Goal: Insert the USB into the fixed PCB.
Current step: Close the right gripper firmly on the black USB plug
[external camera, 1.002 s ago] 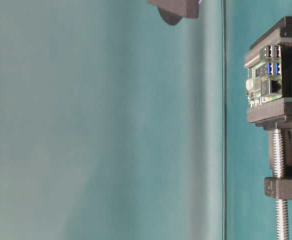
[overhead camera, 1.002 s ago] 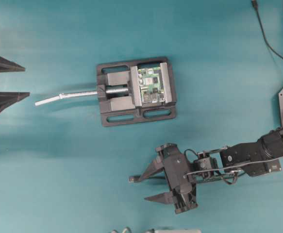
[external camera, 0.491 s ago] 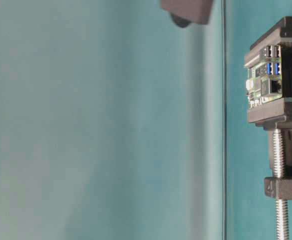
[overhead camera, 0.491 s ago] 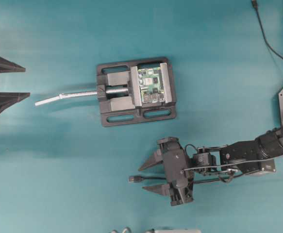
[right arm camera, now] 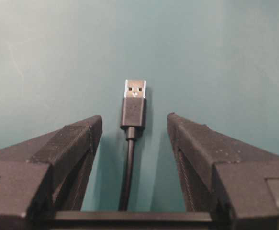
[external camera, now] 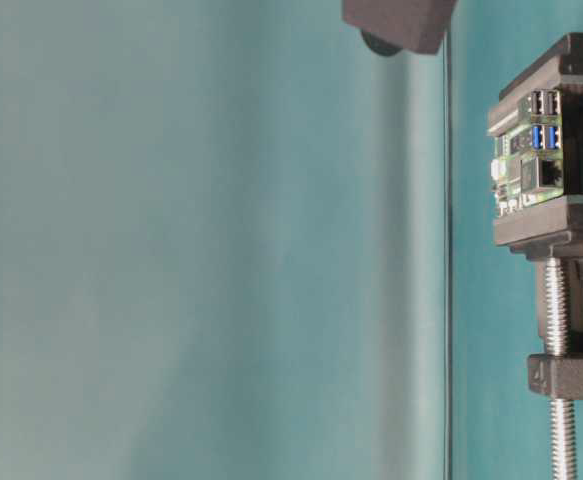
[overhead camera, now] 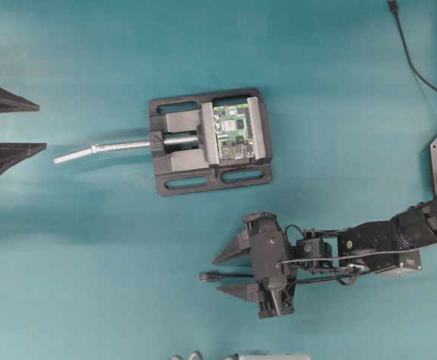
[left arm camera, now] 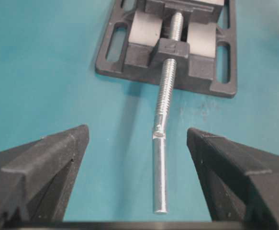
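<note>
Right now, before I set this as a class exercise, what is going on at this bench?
The right gripper sits open around the USB, which lies flat on the teal table between its fingers, not yet gripped. The fixed PCB is clamped in a black vise, apart from the plug. The left gripper is open at the table's left edge, facing the vise's screw rod and holding nothing.
</note>
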Tool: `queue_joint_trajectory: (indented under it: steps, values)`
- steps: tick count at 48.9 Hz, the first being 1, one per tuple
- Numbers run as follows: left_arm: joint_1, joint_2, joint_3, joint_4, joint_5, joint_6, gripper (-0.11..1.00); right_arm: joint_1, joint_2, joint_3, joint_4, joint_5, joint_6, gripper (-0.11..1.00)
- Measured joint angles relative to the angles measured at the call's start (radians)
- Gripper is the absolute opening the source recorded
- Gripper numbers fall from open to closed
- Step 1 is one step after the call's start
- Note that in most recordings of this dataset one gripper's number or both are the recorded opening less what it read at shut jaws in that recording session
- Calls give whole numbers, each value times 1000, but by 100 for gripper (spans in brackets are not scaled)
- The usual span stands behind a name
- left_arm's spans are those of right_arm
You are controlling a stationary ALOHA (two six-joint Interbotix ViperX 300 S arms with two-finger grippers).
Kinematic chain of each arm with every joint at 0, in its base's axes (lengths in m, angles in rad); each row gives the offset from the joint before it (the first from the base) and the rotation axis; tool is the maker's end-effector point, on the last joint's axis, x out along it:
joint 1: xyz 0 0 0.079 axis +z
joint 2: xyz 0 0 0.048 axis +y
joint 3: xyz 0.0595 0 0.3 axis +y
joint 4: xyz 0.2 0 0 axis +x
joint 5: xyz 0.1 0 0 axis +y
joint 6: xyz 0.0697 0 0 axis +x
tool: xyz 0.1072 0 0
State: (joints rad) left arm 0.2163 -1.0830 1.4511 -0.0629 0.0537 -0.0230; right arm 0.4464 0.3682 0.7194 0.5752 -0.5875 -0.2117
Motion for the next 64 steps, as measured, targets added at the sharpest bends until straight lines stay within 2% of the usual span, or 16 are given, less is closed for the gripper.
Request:
queue_joint_trajectory:
  steps: [6, 26, 39, 47, 64]
  values:
    - [0, 0, 0, 0, -3, 2, 99, 11, 14, -8, 3, 2, 0, 62]
    - [0, 0, 0, 0, -6, 2, 99, 23, 35, -12, 3, 20, 2, 37]
    - [0, 0, 2, 0, -6, 0, 99, 32, 34, -14, 3, 41, -2, 33]
    - [0, 0, 2, 0, -8, 2, 99, 38, 34, -15, 5, 54, 0, 22]
    - [0, 0, 8, 0, -12, 0, 99, 46, 32, -15, 6, 63, 0, 21]
